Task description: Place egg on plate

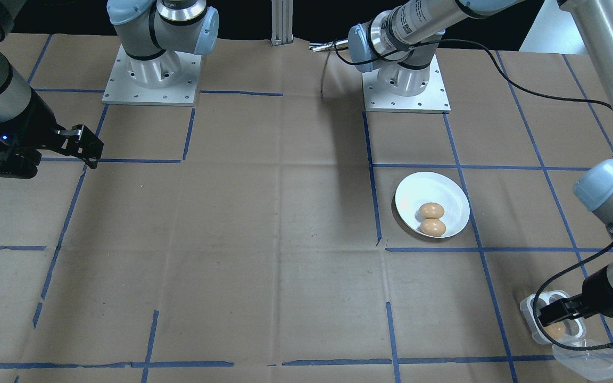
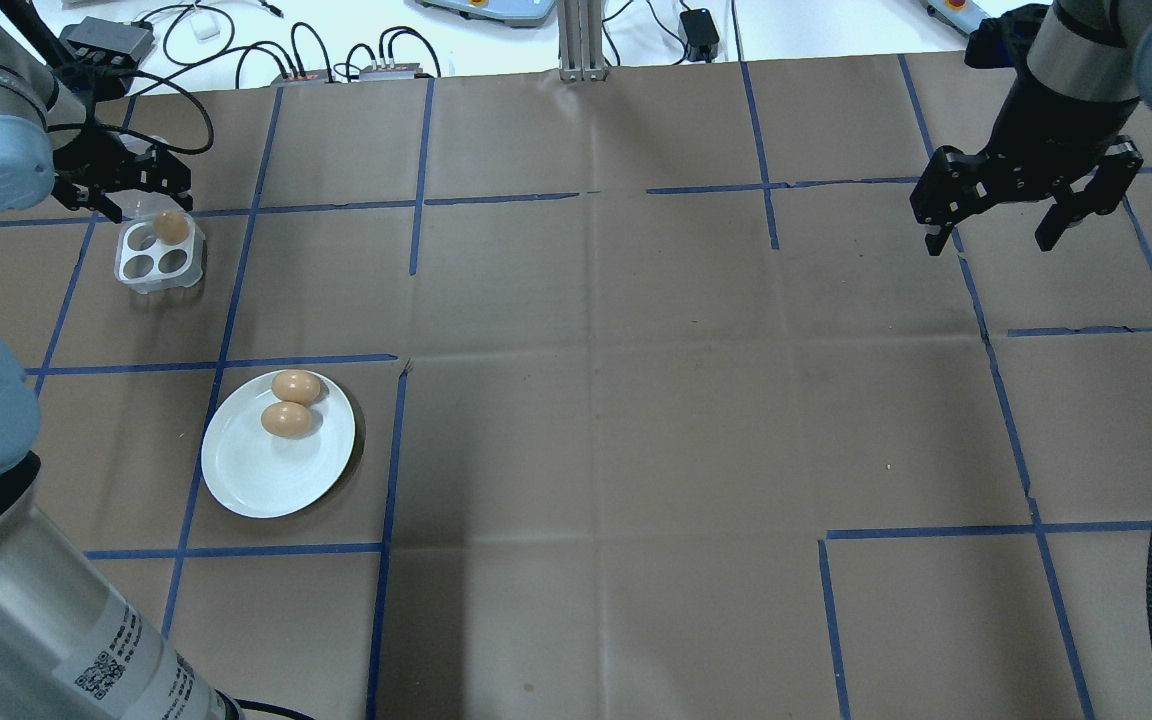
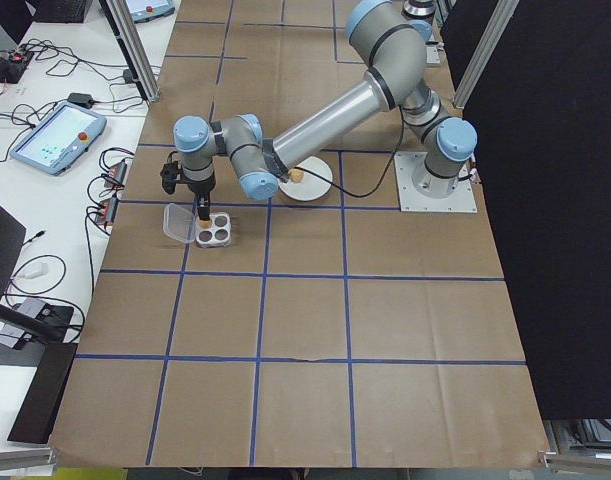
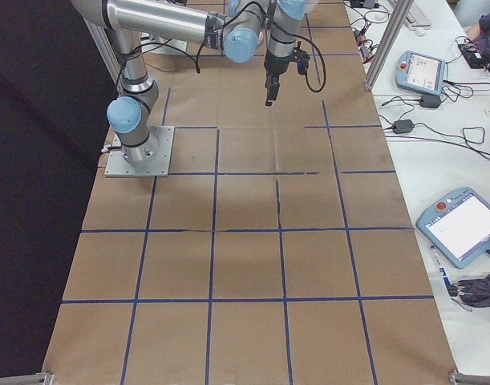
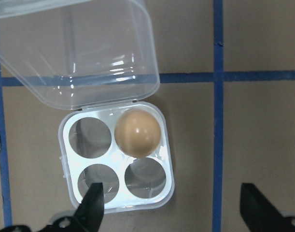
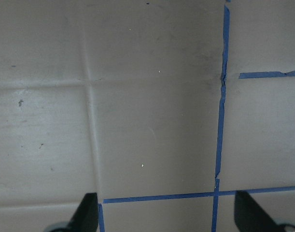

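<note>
Tray (image 5: 116, 159) holds one egg (image 5: 137, 133); plate (image 2: 266, 470) holds two.

robotics lab | brown paper-covered table (image 2: 636, 400) gridded with blue tape (image 2: 391, 450) | teach pendants (image 4: 461, 226), cables (image 3: 95, 75) on white side benches | aluminium frame posts (image 3: 135, 45)

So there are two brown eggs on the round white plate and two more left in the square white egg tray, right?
Not quite. The round white plate does hold two brown eggs, but the square white egg tray holds only one brown egg; three cups are empty, as the left wrist view shows.
</note>
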`<state>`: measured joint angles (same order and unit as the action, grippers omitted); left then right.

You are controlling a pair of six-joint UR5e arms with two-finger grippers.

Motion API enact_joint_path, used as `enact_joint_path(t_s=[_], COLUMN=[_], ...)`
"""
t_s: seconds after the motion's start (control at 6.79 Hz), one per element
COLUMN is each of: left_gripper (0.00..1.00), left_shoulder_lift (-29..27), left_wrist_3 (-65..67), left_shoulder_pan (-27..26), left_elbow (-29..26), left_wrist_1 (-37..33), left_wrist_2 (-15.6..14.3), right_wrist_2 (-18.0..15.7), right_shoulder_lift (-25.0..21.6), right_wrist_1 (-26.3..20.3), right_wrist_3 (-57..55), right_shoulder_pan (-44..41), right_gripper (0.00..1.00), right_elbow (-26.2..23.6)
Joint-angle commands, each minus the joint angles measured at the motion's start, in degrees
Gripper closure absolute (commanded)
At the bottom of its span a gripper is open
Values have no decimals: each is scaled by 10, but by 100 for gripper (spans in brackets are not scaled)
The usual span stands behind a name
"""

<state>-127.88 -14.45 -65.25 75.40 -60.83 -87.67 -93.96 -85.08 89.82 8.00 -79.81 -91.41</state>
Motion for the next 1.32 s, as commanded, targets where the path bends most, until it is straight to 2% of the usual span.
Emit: enact_joint_path(t_s=[0.0, 0.74, 1.18], left_gripper=[1, 4, 26], left_shoulder_lift=[-38, -56, -55], left_wrist_3=[25, 31, 31], left_shoulder_pan=[-5, -3, -2], left_elbow=[-48, -41, -43], left_wrist_1=[-9, -20, -35], left_wrist_2=[0, -7, -7], right_wrist_2=[0, 0, 0], right_shoulder_lift=[0, 0, 0], right_wrist_1=[0, 0, 0], right_wrist_3=[0, 0, 0], right_shoulder_pan=[0, 0, 0], right_gripper=[0, 0, 0], right_elbow=[0, 0, 0])
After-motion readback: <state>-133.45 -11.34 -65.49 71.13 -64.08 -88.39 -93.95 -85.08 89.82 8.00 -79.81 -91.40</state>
